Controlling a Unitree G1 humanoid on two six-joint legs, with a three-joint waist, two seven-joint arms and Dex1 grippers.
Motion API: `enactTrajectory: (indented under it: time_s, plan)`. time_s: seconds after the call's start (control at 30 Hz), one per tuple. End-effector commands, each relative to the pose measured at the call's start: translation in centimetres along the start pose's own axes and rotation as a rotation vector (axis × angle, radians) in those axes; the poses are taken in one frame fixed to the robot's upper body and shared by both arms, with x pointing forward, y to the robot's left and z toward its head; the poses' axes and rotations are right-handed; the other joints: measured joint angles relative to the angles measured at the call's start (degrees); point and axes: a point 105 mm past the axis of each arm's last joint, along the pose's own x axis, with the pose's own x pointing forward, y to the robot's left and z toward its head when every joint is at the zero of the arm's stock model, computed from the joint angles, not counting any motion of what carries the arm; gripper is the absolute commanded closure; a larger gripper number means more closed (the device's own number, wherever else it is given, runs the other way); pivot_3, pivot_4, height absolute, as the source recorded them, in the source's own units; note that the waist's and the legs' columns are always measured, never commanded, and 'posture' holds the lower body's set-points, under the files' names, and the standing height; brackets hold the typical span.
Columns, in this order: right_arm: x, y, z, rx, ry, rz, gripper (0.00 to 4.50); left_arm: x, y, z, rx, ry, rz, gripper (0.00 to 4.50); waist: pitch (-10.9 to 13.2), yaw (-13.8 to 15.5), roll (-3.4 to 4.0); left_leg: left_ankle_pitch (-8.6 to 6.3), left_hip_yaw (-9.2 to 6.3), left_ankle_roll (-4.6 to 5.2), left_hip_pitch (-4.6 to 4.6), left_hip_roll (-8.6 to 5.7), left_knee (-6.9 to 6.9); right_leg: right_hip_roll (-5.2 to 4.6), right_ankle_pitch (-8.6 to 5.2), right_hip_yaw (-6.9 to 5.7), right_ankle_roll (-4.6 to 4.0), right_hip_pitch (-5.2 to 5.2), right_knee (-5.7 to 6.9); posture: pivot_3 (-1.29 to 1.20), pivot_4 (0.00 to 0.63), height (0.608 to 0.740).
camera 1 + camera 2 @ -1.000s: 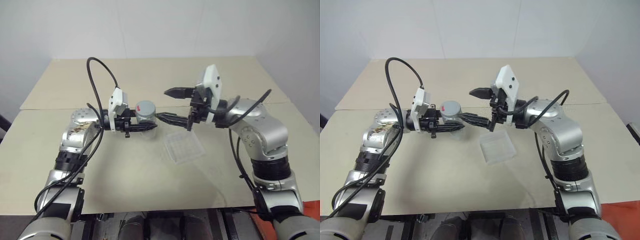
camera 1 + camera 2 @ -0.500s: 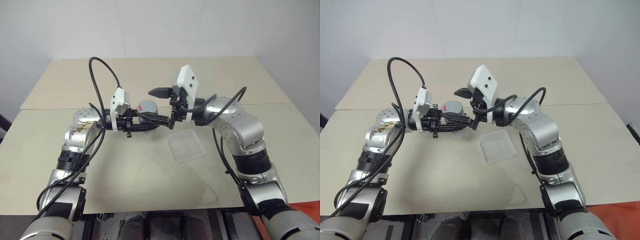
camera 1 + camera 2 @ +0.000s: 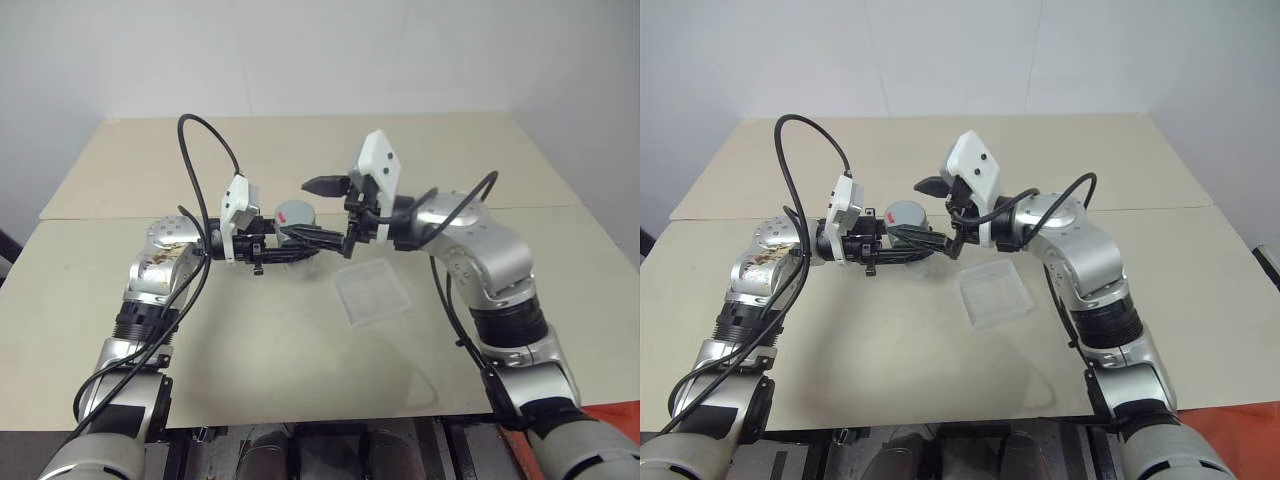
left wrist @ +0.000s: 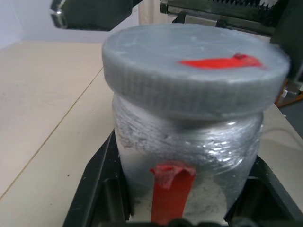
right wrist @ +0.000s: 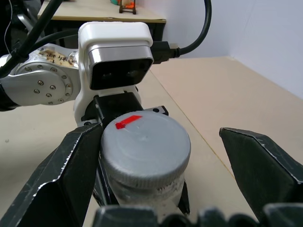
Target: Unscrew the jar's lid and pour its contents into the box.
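Above the beige table (image 3: 250, 340), mid-frame, we see the L gripper (image 3: 283, 250) clamped round the lower body of the jar (image 4: 187, 151), holding it upright off the tabletop. The jar is silvery-white w/ a vertical red strip (image 4: 171, 189) on its side; no writing or brand we can read on it. The grey lid (image 5: 146, 147) sits on top, ribbed at the edge, w/ a small red tape mark (image 5: 128, 121) on its flat face, also no text.

The R gripper (image 3: 318, 210) comes in from the opposite side, fingers (image 5: 73, 170) spread wide apart, one each side of the lid; one finger looks to be at the lid's edge, the other stands well off it.

The clear plastic box (image 3: 372, 293) lies flat on the table, near the jar, lower and toward the R arm's side. We can't make out any contents through the jar wall.
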Motion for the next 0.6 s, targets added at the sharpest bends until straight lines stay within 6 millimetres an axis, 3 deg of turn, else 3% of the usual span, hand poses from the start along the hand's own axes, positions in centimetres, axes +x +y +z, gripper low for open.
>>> enactTrajectory:
  time_s: [0.03, 0.6]
  plan:
    - [-0.7, -0.3, 1.2, -0.047, -0.037, -0.022, 0.01, -0.2, 0.1, 1.3, 0.054, -0.021, -0.006, 2.57, 0.0, 0.0, 0.0, 0.0, 0.0, 0.0, 0.0, 0.0, 0.0, 0.0, 0.0, 0.0, 0.0, 0.0, 0.0, 0.0, 0.15, 0.74]
    - [0.2, 1.1, 1.5, -0.027, -0.055, 0.063, 0.01, -0.2, -0.1, 1.3, 0.051, -0.021, -0.009, 2.57, 0.0, 0.0, 0.0, 0.0, 0.0, 0.0, 0.0, 0.0, 0.0, 0.0, 0.0, 0.0, 0.0, 0.0, 0.0, 0.0, 0.15, 0.74]
